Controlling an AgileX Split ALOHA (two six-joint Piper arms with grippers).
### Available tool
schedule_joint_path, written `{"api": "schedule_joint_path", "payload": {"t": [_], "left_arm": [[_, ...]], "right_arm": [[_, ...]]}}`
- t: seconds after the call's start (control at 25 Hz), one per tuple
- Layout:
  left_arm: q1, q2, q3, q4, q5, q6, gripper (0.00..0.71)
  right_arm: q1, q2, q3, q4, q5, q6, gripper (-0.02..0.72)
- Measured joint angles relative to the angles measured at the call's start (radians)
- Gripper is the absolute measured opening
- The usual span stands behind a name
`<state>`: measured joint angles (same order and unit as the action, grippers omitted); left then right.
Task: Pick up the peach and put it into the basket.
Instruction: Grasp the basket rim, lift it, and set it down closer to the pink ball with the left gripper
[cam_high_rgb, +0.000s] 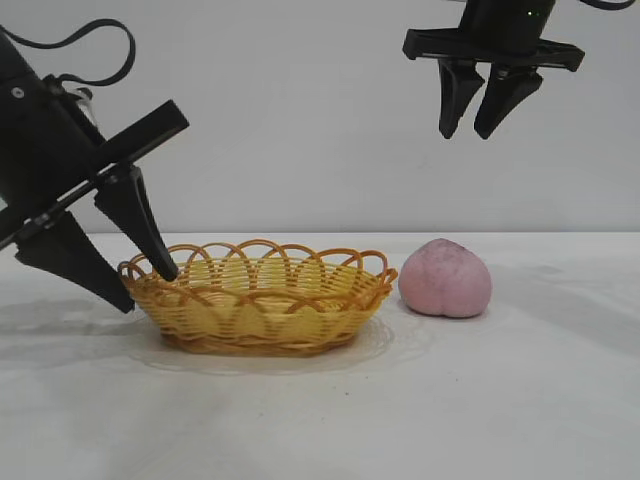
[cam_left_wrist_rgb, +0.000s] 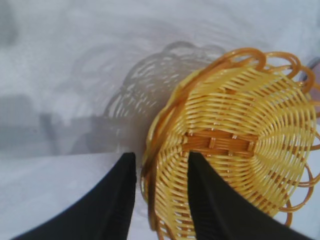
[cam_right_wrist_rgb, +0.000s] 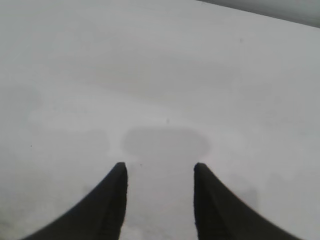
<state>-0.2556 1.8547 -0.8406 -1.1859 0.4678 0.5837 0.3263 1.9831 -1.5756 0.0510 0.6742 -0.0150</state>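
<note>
The dusty pink peach lies on the white table just right of the yellow-orange wicker basket, close to its rim and apart from it. The basket is empty. My left gripper is open at the basket's left end. In the left wrist view it straddles the basket rim, one finger inside and one outside, with a gap to the rim. My right gripper is open and empty, high above the peach. The right wrist view shows it over bare table; the peach is out of that view.
The white table runs to the front and to the right of the peach. A plain pale wall stands behind.
</note>
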Motion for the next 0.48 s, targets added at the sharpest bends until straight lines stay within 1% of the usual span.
{"api": "schedule_joint_path", "payload": {"t": [0.08,0.24,0.48], "left_arm": [[0.01,0.0,0.0,0.032,0.01,-0.017,0.201],[0.053,-0.025,0.0,0.046,0.03,-0.025,0.201],[0.077,-0.113,0.0,0.068,0.037,-0.021,0.201]], "right_arm": [[0.0,0.0,0.0,0.0,0.0,0.0,0.309],[0.0,0.0,0.0,0.0,0.0,0.0,0.309],[0.0,0.0,0.0,0.0,0.0,0.0,0.309]]}}
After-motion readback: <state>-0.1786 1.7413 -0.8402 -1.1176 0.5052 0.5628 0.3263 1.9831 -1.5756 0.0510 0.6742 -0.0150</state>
